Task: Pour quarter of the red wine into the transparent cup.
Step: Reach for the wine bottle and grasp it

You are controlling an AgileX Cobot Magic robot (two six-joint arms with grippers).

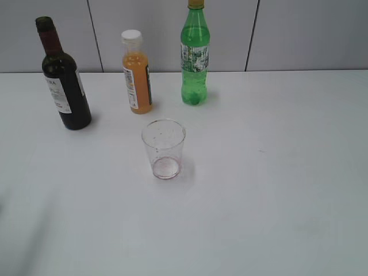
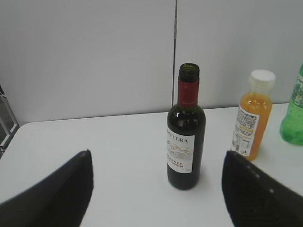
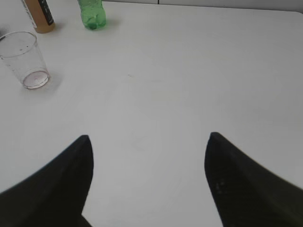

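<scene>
The red wine bottle (image 1: pixel 64 80), dark glass with a maroon foil neck and white label, stands uncapped at the far left of the white table; it also shows in the left wrist view (image 2: pixel 186 132). The transparent cup (image 1: pixel 164 148) stands upright in the middle, reddish residue at its bottom; it also shows in the right wrist view (image 3: pixel 23 59). My left gripper (image 2: pixel 156 158) is open and empty, short of the wine bottle. My right gripper (image 3: pixel 147 139) is open and empty, over bare table, well right of the cup. Neither gripper shows in the exterior view.
An orange juice bottle (image 1: pixel 137 73) with a white cap and a tall green soda bottle (image 1: pixel 195 54) stand behind the cup, near the grey wall panels. The table's (image 1: pixel 276 172) right half lies bare.
</scene>
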